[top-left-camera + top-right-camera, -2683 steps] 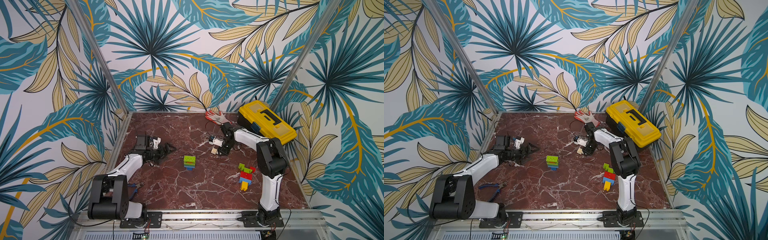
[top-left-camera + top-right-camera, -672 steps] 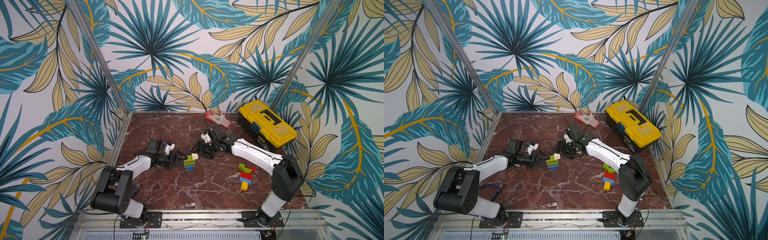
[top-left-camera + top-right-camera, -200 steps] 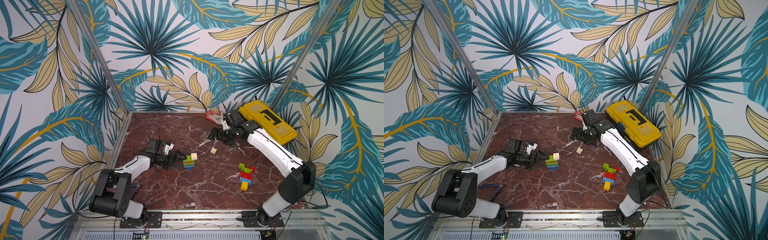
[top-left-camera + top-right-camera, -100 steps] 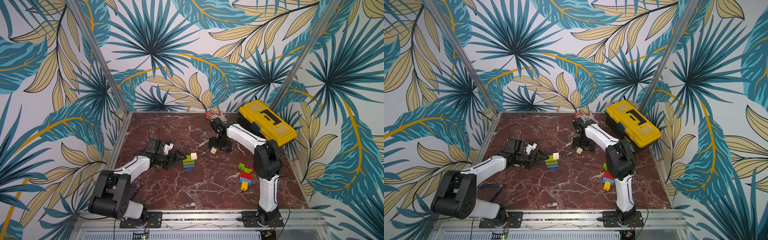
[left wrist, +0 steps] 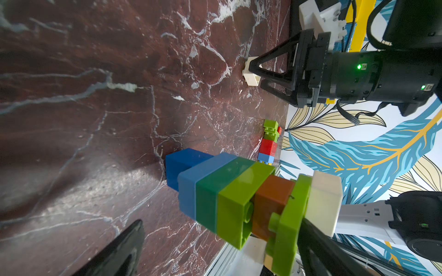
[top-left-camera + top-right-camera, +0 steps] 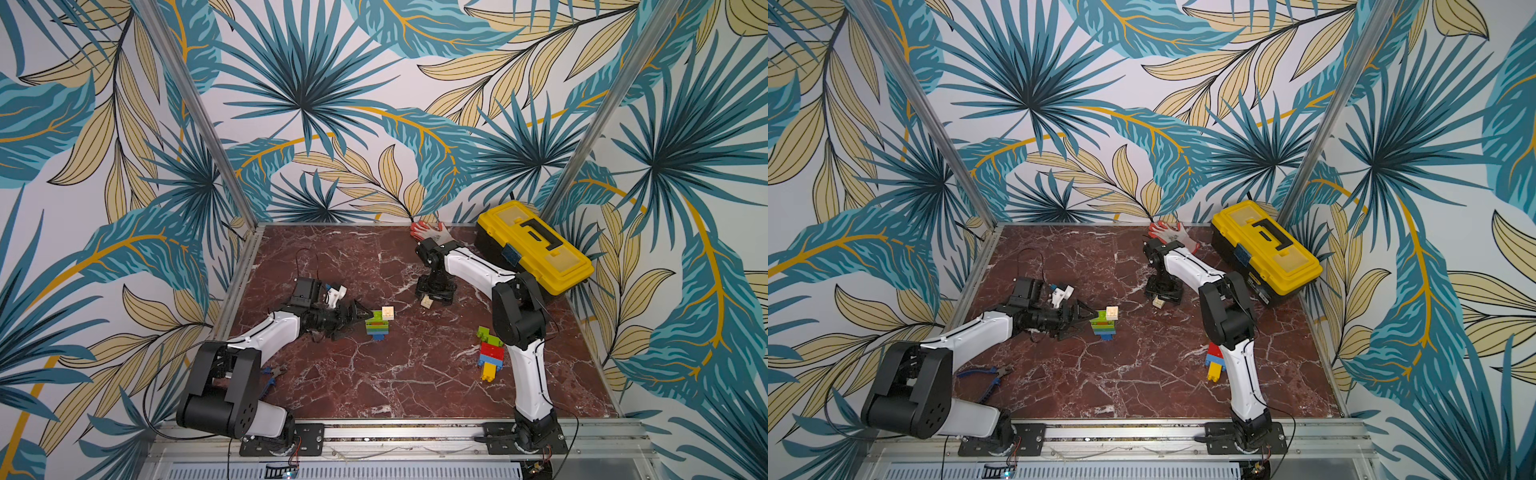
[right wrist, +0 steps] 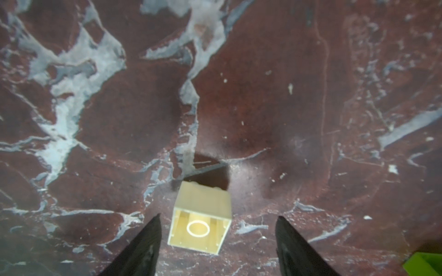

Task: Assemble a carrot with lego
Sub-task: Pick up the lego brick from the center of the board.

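A robotics lab test cell: leaf-print panels [image 6: 316,83] on aluminium posts [image 6: 199,116] enclose a marble-look tabletop [image 6: 374,386]. A work glove [image 6: 430,232] lies just beside the yellow toolbox [image 6: 536,245]; pliers [image 6: 984,374] lie well apart from it.

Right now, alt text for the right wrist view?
A cream lego brick lies on its side on the marble table, hollow underside toward the camera, between the open fingers of the right gripper, neither touching it. Green brick corner at the edge.
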